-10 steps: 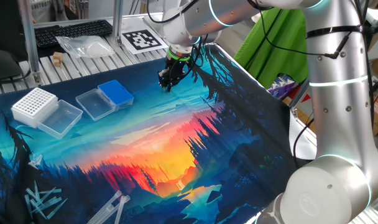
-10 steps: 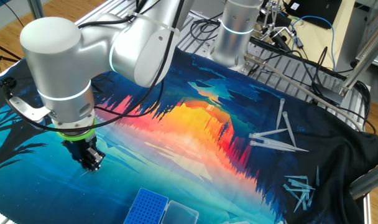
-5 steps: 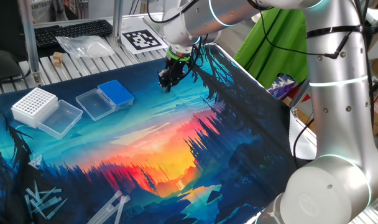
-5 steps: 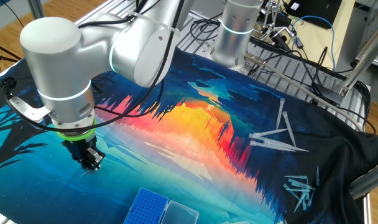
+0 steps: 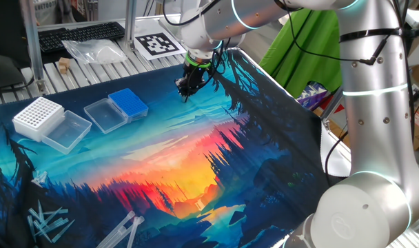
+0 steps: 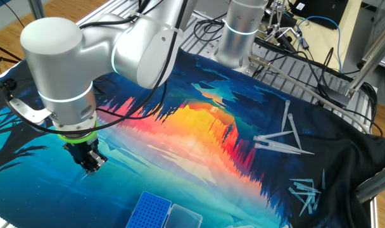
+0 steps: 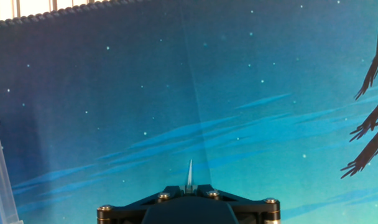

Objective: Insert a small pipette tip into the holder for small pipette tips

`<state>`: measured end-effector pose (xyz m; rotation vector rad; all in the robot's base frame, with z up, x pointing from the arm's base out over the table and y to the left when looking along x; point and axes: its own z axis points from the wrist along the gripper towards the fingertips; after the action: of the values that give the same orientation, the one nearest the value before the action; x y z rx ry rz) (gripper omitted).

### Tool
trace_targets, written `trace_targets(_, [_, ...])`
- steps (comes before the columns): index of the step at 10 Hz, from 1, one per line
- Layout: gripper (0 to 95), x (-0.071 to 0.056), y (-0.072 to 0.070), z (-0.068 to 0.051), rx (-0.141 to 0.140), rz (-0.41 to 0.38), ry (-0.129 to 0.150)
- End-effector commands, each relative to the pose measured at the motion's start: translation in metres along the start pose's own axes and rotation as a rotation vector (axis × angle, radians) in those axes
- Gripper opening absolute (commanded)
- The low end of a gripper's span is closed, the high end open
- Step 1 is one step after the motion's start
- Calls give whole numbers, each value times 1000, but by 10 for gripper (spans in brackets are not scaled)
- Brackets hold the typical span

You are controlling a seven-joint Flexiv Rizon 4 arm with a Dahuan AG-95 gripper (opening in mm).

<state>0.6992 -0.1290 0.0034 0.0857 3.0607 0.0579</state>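
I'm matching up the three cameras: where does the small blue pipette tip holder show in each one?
One fixed view: the blue holder sits left of centre, left of the gripper.
The other fixed view: at the bottom edge, right of and below the gripper.
Hand view: I can't make it out; only a clear edge at far left.
Shared landmark: the gripper, shut on a small tip.

arm: silver Flexiv Rizon arm (image 5: 361, 103) reaching out over the worktop, last link upright
wrist: silver cylinder with a green ring (image 6: 75, 134) just above the black hand
gripper (image 6: 91, 166): points straight down, low over the worktop
fingers (image 5: 185, 88): black, closed together
held between the fingers: a small clear pipette tip (image 7: 189, 175), its point sticking out past them
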Motion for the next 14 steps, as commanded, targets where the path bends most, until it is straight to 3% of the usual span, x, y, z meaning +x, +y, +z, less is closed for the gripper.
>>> trace_targets(1, [0,0,0,0,-4,3,6])
trace_targets(9, [0,0,-1,-3,-6,-7,4])
trace_targets(14, [0,2,1,-12,-5,-16,6])
